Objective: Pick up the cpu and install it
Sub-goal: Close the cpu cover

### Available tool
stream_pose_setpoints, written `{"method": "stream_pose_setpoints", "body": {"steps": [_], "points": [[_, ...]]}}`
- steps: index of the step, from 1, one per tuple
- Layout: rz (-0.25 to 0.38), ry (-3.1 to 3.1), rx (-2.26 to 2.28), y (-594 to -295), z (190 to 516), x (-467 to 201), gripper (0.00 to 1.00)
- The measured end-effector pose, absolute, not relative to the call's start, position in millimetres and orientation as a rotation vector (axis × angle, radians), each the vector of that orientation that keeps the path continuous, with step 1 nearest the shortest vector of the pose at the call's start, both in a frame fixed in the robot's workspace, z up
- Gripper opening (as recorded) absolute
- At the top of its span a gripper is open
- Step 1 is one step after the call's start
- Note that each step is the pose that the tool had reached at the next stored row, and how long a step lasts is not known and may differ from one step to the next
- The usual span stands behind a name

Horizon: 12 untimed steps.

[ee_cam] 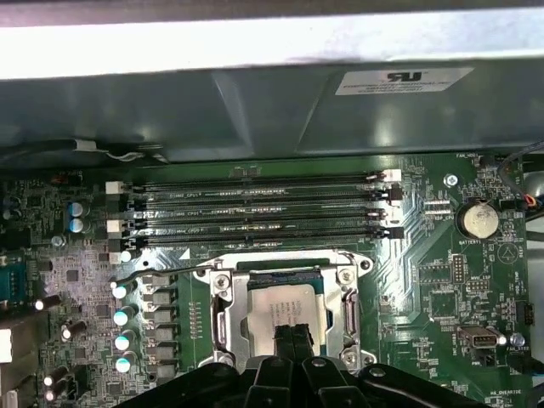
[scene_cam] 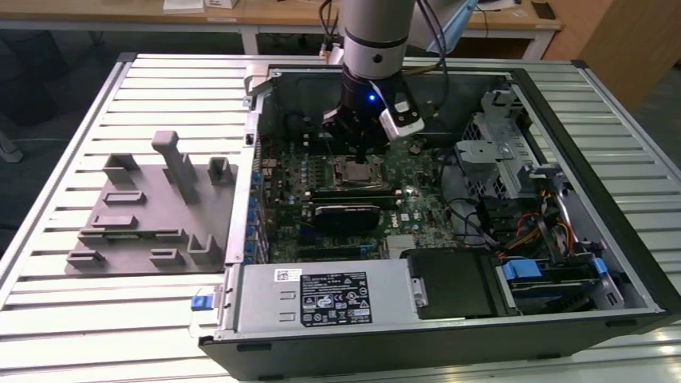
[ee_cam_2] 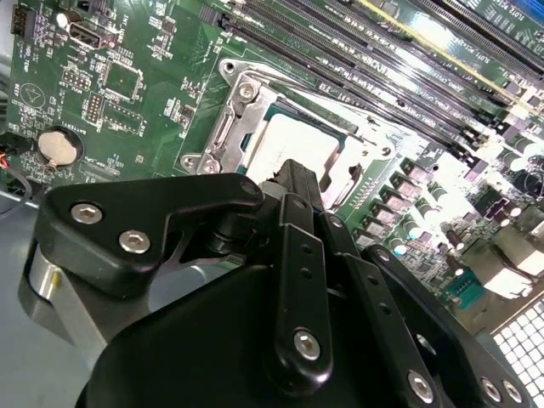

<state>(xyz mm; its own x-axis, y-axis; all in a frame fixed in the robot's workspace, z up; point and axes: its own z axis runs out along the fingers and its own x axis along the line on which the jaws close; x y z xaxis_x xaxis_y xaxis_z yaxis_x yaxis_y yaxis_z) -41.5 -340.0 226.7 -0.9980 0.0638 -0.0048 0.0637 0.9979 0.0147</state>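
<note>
Your cpu (ee_cam: 274,299) lies flat inside the socket frame (ee_cam: 223,316) on the motherboard (ee_cam: 425,280), silvery plate facing up. It is square (so there is no long axis to speak of), and its edges run parallel to the memory slots (ee_cam: 255,211) just beside the socket. The gripper (ee_cam: 293,333) stands over the cpu and covers part of one edge. Its two black fingers are pressed together with nothing between them. Whether the tips touch the metal plate, you cannot tell from either wrist view.

In the second wrist view the fingers (ee_cam_2: 299,183) hide part of the cpu (ee_cam_2: 289,146), and the coin battery (ee_cam_2: 58,146) sits well apart from the socket. The exterior view adds the wider setting. The arm (scene_cam: 375,48) reaches down into the open computer case (scene_cam: 447,347). The grey power supply box (scene_cam: 319,297) lies along the case's near wall. A grey moulded tray (scene_cam: 149,215) rests on the slatted table (scene_cam: 64,319), at the exterior view's left of the case.
</note>
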Motion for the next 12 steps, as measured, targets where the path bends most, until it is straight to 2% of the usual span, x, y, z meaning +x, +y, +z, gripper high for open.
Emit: {"method": "stream_pose_setpoints", "body": {"steps": [12], "points": [[0.023, 3.134, 0.102, -343.0, 222.9, -43.2, 0.11]]}}
